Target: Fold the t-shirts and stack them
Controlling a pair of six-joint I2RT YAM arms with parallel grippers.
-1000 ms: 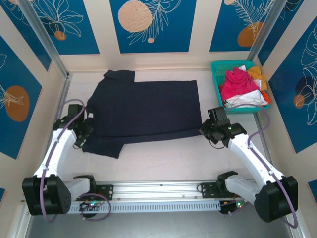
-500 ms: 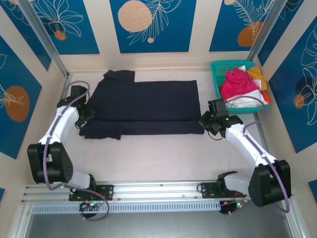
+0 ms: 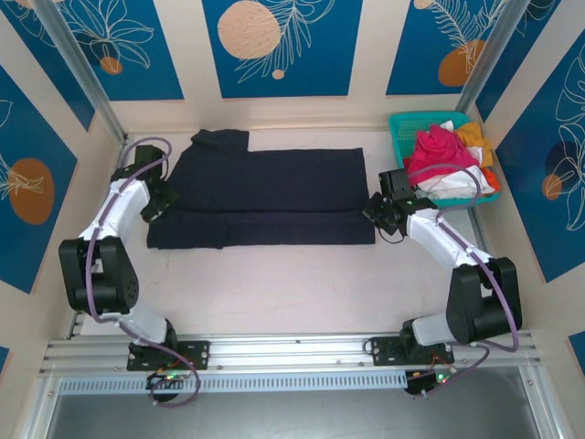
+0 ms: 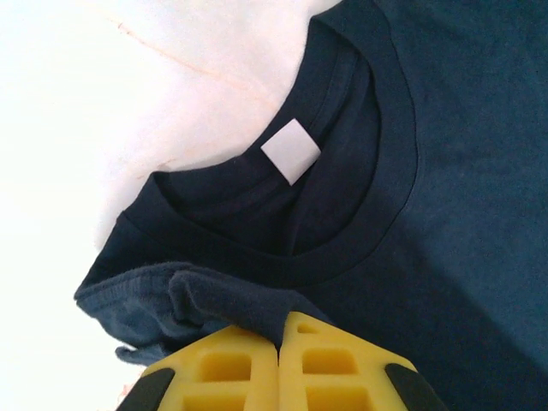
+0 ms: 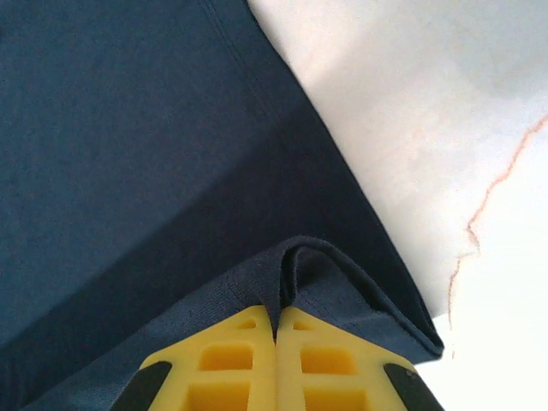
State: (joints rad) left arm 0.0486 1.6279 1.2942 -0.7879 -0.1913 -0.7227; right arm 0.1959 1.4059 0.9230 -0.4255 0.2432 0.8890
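The left pincer (image 4: pixel 280 342) pinches a bunched fold beside the collar of the large dark navy cloth t-shirt (image 3: pixel 265 197), and the right pincer (image 5: pixel 276 321) grips its opposite end. The shirt lies across the far worktop (image 3: pixel 274 283), mid-fold; the next move likely calls for laying both edges flat, then releasing.

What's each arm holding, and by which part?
Navy t-shirt: left jaws pinch bunched cloth beside the collar, right jaws a fold at the hem corner.

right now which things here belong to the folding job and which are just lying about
Job: navy t-shirt, pinched by left hand and right hand.
Lying about: teal basket holding pink, white and orange clothes; table; blue wall panels.
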